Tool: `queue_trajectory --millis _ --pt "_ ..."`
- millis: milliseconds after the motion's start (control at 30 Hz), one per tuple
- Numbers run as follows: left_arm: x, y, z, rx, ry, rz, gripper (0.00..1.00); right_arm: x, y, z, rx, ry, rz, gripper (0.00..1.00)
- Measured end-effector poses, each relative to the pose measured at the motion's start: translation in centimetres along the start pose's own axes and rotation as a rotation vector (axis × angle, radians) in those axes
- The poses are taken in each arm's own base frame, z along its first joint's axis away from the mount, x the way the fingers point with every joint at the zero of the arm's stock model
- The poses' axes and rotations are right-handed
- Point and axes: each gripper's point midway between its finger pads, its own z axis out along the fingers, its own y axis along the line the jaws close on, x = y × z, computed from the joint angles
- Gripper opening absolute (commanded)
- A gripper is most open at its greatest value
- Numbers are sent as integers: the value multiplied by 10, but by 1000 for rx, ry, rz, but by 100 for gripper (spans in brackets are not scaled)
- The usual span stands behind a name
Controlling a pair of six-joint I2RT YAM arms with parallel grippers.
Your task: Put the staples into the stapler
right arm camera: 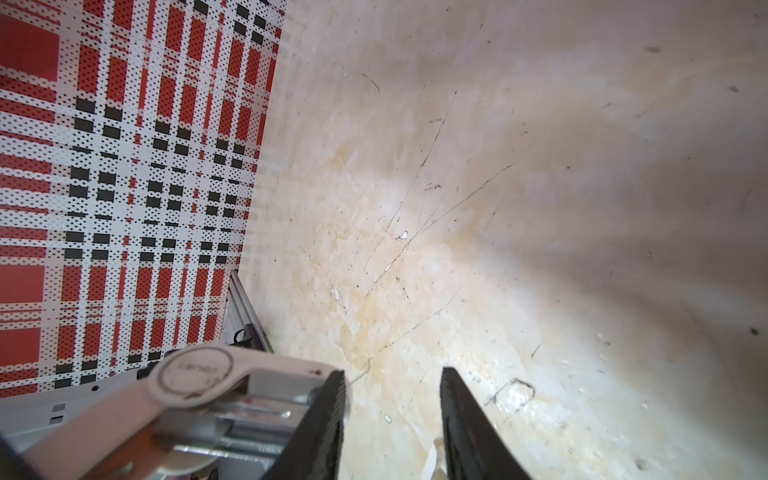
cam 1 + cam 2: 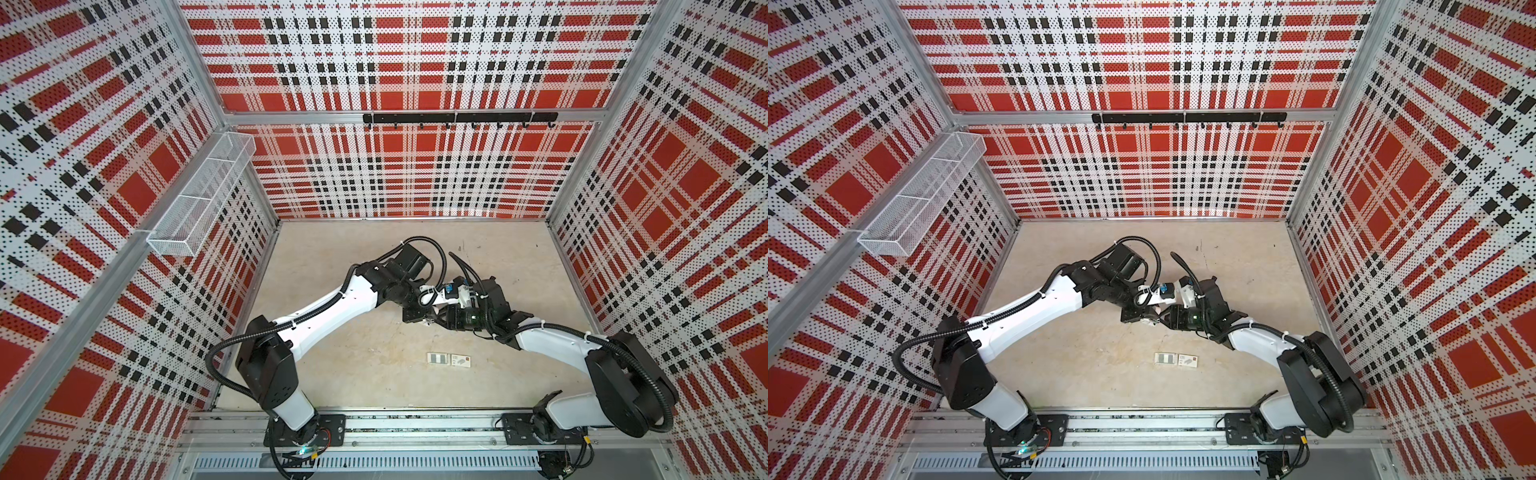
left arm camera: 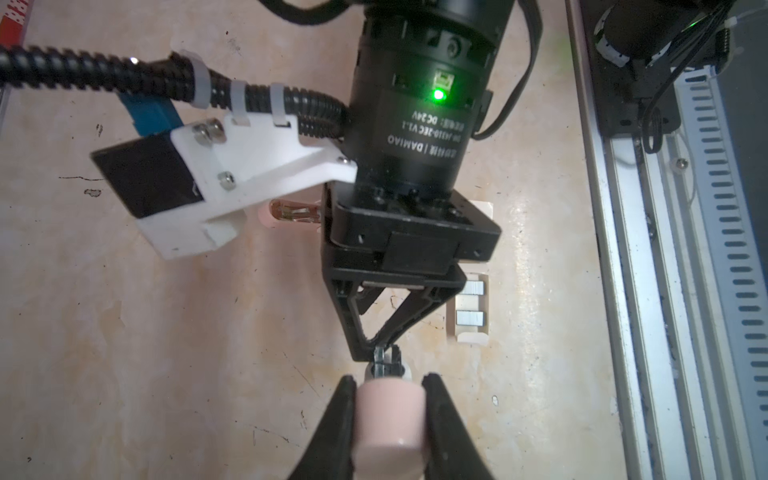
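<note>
Left gripper (image 3: 390, 380): squeezed tight on the round end of the pink stapler (image 3: 390, 419).
Right gripper (image 3: 381, 353): pointed down at the stapler's metal part, jaws a little apart, held nothing.
Staples (image 3: 470, 318): lay in the white tray (image 3: 471, 337) on the table (image 3: 166, 353), away from both grippers.
Sleeve (image 2: 460, 360): lay right beside the tray.

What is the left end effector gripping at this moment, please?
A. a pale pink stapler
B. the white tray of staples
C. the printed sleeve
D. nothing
A: in the left wrist view, the left end effector is closed, its fingers pressed against either side of the pale pink stapler.
</note>
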Motion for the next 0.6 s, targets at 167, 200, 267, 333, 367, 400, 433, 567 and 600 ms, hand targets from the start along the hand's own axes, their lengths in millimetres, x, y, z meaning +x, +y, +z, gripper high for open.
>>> queue_trajectory --millis 167,200,267,333,367,400,433,567,600 --pt "-8 1 0 0 -35 -13 0 -1 0 2 -4 -4 4 41" --pt "-9 2 0 0 -41 -16 0 -1 0 3 -5 -3 4 42" --pt "-12 2 0 1 -55 -19 0 0 2 4 -11 -3 2 42" --pt "-13 2 0 1 -60 -22 0 -1 4 4 -17 -8 -2 42" --pt "-13 3 -1 2 -62 -25 0 -3 4 4 -17 -15 -4 44" --pt "-12 4 -1 0 -63 -29 0 -4 4 4 -13 -21 -6 44" --pt "-12 5 -1 0 -67 -33 0 -5 3 2 -2 -29 -7 45" --pt "-3 13 -3 5 -81 -73 0 -10 1 -11 55 -67 -24 51" --pt "1 15 -4 6 -83 -88 0 -12 2 -16 67 -81 -32 51"
